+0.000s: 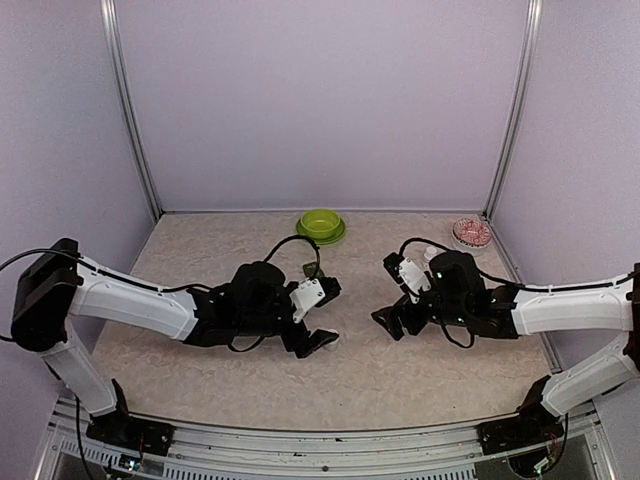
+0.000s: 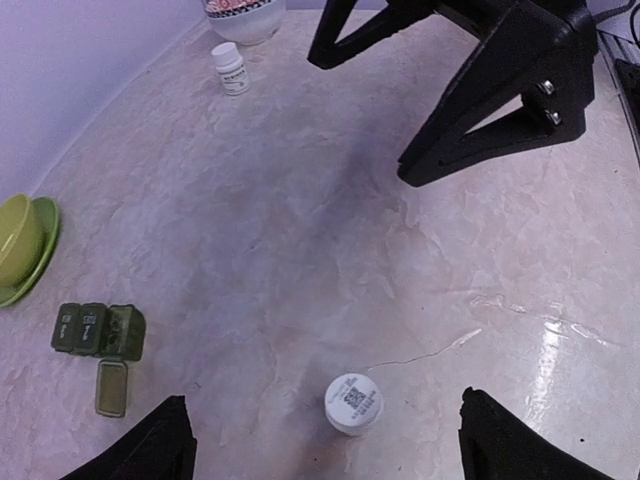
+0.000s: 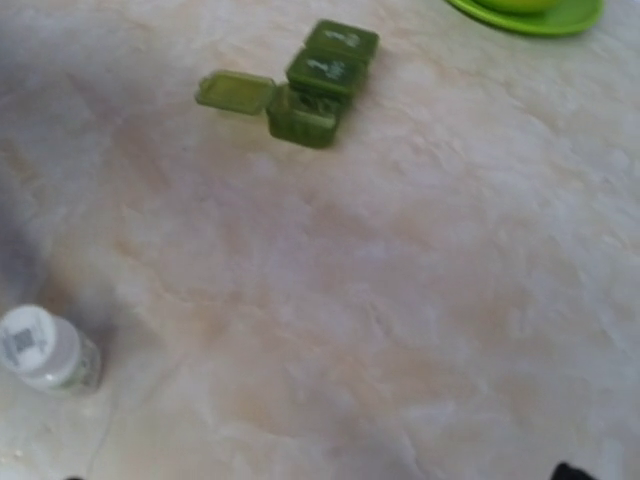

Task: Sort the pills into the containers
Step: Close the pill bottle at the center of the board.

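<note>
The dark green pill box lies on the table with one end compartment's lid flipped open; it also shows in the right wrist view and in the top view. No pills can be made out. My left gripper is open and low over the table, with a small white bottle standing upright below and ahead of its fingers, touching neither. My right gripper is open and empty, facing the left one; only a fingertip shows in its own view. The same bottle shows there too.
A lime green bowl on a plate stands at the back centre. A second small white bottle and a round container with red-and-white contents stand at the back right. The enclosure's walls bound the table.
</note>
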Controlling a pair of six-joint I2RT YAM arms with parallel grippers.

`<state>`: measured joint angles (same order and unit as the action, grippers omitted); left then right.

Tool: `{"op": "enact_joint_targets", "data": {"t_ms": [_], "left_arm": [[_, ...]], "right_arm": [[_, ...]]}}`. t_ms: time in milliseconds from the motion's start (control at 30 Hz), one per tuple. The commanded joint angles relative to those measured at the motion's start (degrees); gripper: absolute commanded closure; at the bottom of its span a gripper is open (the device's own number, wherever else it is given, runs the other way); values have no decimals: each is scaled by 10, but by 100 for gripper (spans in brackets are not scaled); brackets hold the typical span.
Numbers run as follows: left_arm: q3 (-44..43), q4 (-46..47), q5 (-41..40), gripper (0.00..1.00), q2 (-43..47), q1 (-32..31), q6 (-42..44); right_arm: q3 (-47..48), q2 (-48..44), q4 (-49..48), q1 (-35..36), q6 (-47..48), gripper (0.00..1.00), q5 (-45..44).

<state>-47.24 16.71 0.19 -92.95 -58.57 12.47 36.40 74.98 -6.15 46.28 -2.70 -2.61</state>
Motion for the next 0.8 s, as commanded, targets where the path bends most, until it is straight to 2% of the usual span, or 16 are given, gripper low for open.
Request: {"op": "enact_joint_targets", "data": {"t_ms": [0,333,767], "left_arm": [[-40,-37,89,15,-38,14,43],[-101,-78,133,41,-105,35,57],[-128,-101,148,59,-143,37,58]], "right_arm": [[-18,-17,-11,-6,-19,0,-26],[-35,-31,-26,-10,-15,0,-25],[-37,-17,-36,-17,-13,0,-23]]}}
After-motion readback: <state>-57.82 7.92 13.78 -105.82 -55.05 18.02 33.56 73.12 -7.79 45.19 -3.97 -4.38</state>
